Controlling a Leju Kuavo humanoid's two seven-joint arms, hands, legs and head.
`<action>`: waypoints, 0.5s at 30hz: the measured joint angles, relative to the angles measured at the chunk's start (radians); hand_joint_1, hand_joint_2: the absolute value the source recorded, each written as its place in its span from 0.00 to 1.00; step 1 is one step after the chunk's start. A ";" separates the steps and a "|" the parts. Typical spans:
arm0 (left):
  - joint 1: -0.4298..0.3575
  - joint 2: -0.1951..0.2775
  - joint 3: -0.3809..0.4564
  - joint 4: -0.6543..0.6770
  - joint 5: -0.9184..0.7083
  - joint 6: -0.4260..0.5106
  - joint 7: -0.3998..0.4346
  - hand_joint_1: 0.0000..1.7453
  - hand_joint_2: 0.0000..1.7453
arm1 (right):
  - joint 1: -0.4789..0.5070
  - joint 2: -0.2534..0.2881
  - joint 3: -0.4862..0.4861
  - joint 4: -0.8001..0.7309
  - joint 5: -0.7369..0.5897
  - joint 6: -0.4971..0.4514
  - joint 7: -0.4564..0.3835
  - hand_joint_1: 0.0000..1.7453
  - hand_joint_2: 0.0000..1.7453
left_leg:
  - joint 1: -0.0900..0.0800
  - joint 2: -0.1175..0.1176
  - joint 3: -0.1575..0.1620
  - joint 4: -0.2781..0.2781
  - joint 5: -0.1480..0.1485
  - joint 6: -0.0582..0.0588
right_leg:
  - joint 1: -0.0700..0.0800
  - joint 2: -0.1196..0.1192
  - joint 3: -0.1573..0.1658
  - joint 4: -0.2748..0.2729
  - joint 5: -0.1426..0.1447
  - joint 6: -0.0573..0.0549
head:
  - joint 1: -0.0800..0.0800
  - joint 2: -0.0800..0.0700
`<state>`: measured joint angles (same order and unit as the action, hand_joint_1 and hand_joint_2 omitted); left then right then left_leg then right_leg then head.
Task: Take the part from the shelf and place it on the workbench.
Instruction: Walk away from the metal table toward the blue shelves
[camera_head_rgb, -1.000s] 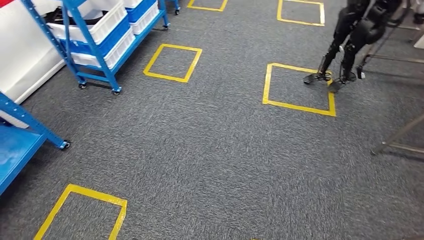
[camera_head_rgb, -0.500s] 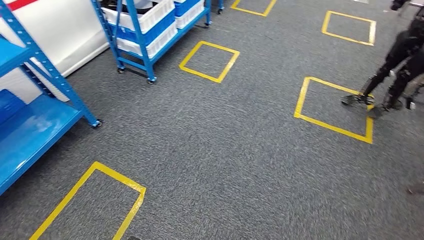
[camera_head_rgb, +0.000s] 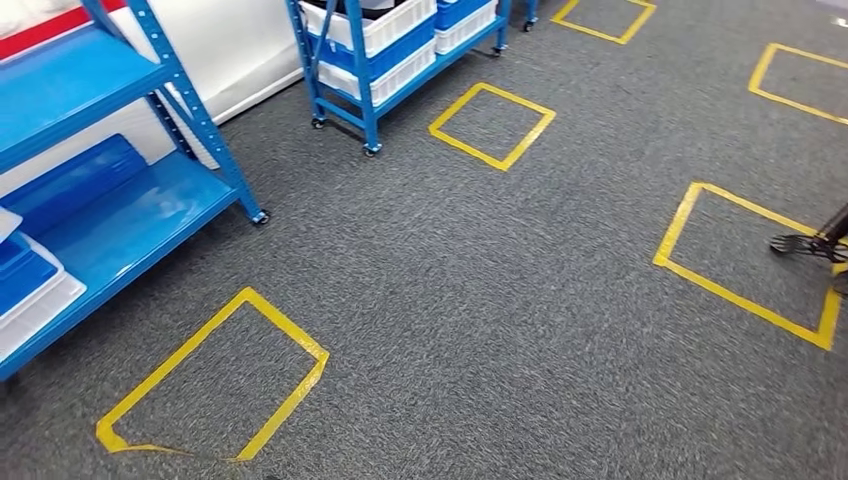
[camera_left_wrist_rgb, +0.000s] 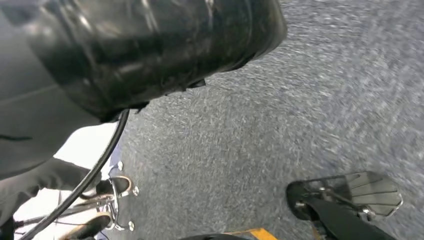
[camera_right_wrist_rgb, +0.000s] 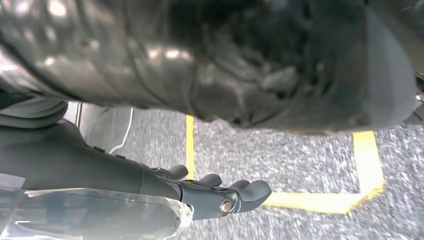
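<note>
Since the earlier frames our whole head view has swung: the near shelf now takes up far more of the left side, the far rack sits higher up, and the dark walking figure by the right-hand taped square is nearly out of sight, only a foot left. That is our camera turning, not the things moving.

Our right hand hangs beside the body in its wrist view, fingers loosely curled forward and apart, with nothing in them as far as we can see. Of our left hand we cannot tell: its wrist view is blurred and gives us dark casing and carpet.

Outward from the hand lies grey carpet with a taped square just in front of the near shelf. On that shelf's lower board, at its left end, a white and blue bin sits partly in view. The part itself we cannot make out; it is probably on this shelf or in a bin.

We judge the task barely begun: we are approaching the shelf, with reaching, taking, carrying and placing on the workbench all left.
</note>
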<state>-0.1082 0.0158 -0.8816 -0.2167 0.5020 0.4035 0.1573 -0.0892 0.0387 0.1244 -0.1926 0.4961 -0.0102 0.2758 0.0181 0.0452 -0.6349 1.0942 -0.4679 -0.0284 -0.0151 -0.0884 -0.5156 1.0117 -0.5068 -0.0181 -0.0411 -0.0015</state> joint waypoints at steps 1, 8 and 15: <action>-0.001 0.000 0.000 0.000 0.000 0.000 0.000 0.00 0.00 | 0.000 0.000 0.000 0.000 0.001 0.000 0.000 0.00 0.00 | -0.003 0.017 0.026 -0.047 0.014 0.006 | 0.003 -0.011 0.004 0.002 -0.005 0.006 | 0.002 0.000; 0.001 -0.001 0.000 0.000 0.000 0.001 0.000 0.00 0.00 | -0.009 -0.001 0.000 0.000 0.001 -0.004 0.002 0.00 0.00 | 0.000 -0.034 0.042 -0.088 0.022 0.048 | 0.000 0.039 -0.024 0.103 -0.085 0.037 | 0.014 0.000; 0.000 -0.003 0.000 0.000 0.000 0.003 0.000 0.00 0.00 | 0.002 -0.002 0.000 0.000 0.000 -0.007 0.006 0.00 0.00 | 0.001 -0.137 0.042 -0.080 0.020 0.048 | -0.007 0.121 -0.062 0.122 -0.029 0.034 | 0.018 0.000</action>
<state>-0.1081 0.0129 -0.8816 -0.2167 0.5017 0.4061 0.1572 -0.0870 0.0369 0.1247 -0.1925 0.4956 -0.0171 0.2816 0.0186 -0.0919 -0.5933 1.0143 -0.4475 0.0199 -0.0226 0.0329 -0.5778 1.1340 -0.5357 0.0160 -0.0233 -0.0015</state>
